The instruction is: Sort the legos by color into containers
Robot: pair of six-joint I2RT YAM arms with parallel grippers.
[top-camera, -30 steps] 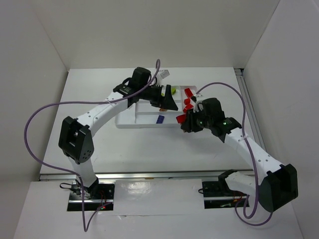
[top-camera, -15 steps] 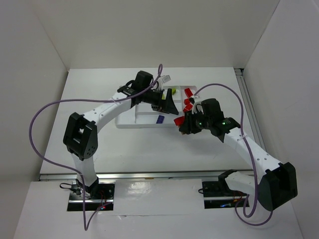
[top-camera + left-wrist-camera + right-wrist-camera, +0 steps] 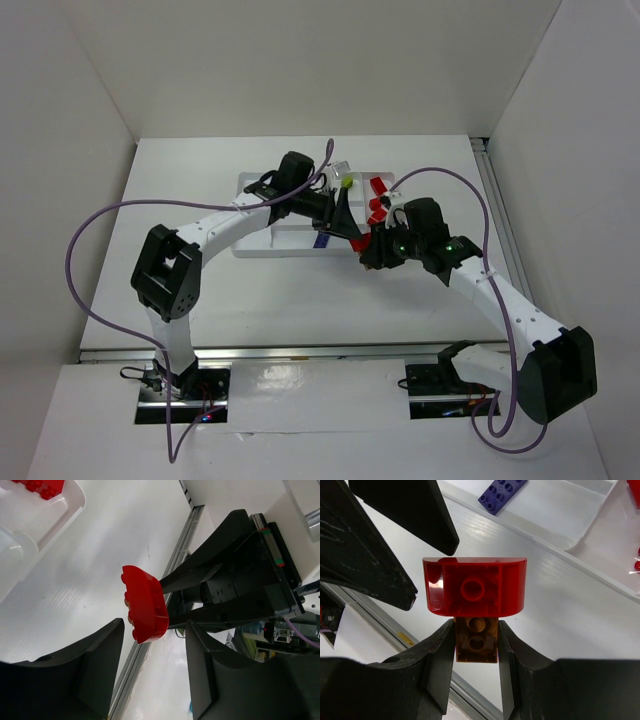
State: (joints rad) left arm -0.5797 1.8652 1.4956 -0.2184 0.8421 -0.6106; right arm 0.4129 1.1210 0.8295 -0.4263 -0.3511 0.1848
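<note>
Right gripper was clenched on the orange-brown brick, pads on its two long sides, with a red brick stacked on top of it, studs locked. I judged this to be why the pair was held up off the table just in front of the near edge of the tray and not dropped in: two colours joined cannot go into one compartment, so they must be pulled apart first. Left gripper faced the right one nose to nose, its jaws released and standing apart, one finger on either side of the red brick. I saw a gap on both sides in the left wrist view, so no grasp there yet. The right arm presented the red brick outward, leaving it free to be taken while the lower brick was anchored. In the tray, a dark blue brick lay alone in a near compartment, red bricks sat in a compartment on the right, and a lime green brick sat in one beside them. My judgement of the next move: close the left jaws on the red brick squarely and peel or twist it off. The risk is that the brown brick slips in the right pads if the pull is straight.
</note>
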